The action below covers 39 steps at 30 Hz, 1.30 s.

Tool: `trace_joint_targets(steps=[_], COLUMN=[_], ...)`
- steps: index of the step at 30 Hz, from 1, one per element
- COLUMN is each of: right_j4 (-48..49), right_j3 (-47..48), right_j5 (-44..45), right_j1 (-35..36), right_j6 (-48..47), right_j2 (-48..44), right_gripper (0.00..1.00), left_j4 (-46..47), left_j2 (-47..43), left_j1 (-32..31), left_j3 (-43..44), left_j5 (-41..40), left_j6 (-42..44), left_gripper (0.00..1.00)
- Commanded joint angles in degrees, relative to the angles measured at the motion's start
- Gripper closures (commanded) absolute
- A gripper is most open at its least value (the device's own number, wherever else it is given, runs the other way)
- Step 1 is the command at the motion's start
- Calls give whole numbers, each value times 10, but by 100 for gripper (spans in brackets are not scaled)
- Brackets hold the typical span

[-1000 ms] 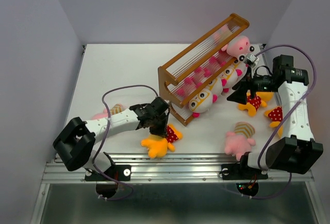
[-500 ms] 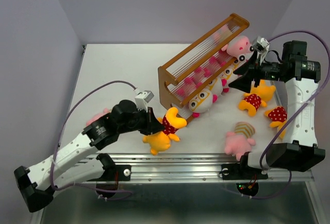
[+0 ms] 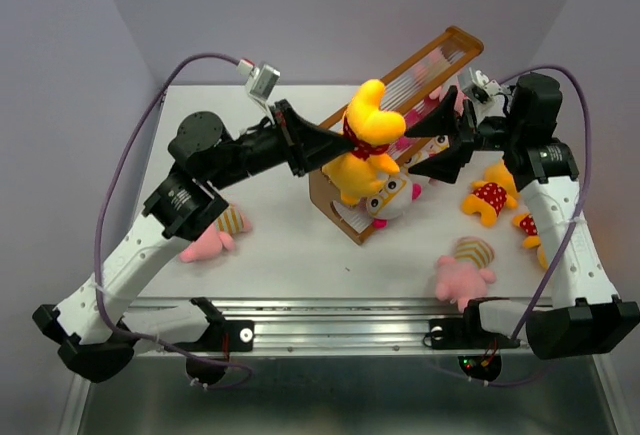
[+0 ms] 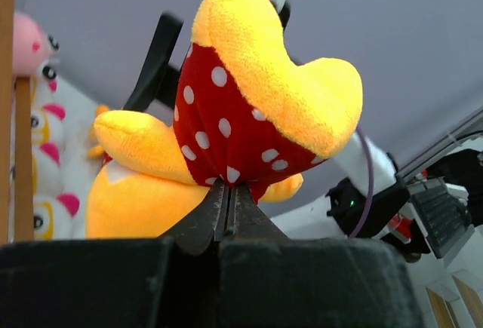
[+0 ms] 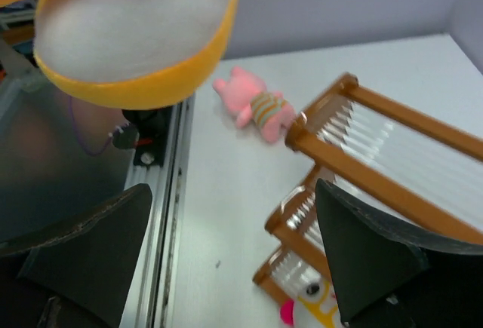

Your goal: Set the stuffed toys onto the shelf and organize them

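My left gripper [image 3: 338, 145] is shut on a yellow-orange toy in red polka-dot clothing [image 3: 366, 141] and holds it high above the orange-brown wooden shelf [image 3: 345, 135]. In the left wrist view the jaws pinch the red cloth [image 4: 226, 188] of this toy [image 4: 249, 109]. My right gripper [image 3: 437, 145] is open and empty, in the air just right of the held toy. In the right wrist view the held toy [image 5: 136, 38] fills the top left and the shelf [image 5: 392, 154] lies below. White-faced toys with yellow glasses [image 3: 392, 195] sit on the shelf's lower tier.
A pink striped-shirt toy [image 3: 215, 233] lies on the table at the left, another [image 3: 465, 270] at the front right. Two yellow-orange polka-dot toys [image 3: 490, 195] [image 3: 532, 225] lie at the right under my right arm. The table's metal front rail [image 3: 340, 310] runs along the near edge.
My left arm has lifted the yellow-orange toy from the table's front up and back over the shelf. My right gripper has risen and swung left toward that toy.
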Motion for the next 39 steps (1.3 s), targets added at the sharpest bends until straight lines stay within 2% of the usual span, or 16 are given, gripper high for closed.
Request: trace_joint_targets(steps=[1,5,9,14,16,17,19,20,22,24,26,27,28,30,34,39], right_j4=[623,620,603,665,695,706,710,703,653,578,493,381,304,201,96,28], right_j3=[-80,-55,-25,-2,0,0,3,6,12,25,48,84,111,146,234,265], right_j5=[-81,-47,-5,28,44,46,57,59,70,101,137,157,225,299,535,649], right_j1=[67,103,127,172,181,181,181,181,181,181,181,181,181,181,181,186], right_j6=[403,414,407,465,504,516,529,518,495,449,397,316,259,165,35,-108], right_j2=[-41,-18,5,26,35,42,46,48,46,42,41,41,45,48,68,97], right_gripper=[5,0,0,2,10,25,44,63,81,92,99,99,99,100,100,100], left_j4=[161,246,273,277,279,279,279,279,276,248,201,172,103,45,-44,-85], left_j2=[50,97,120,117,115,113,106,101,86,69,59,51,48,39,24,48], left_j1=[32,49,49,51,51,51,53,55,62,75,83,84,83,84,83,84], left_j3=[68,88,108,101,93,87,80,71,61,48,58,67,88,103,122,164], left_j5=[107,153,170,162,155,152,142,138,126,106,80,64,23,-18,-97,-128], left_j6=[-35,-90,-113,-107,-104,-103,-99,-98,-96,-86,-62,-26,-7,23,65,59], left_gripper=[100,100,100,100,100,100,100,100,100,100,91,66,53,32,20,12])
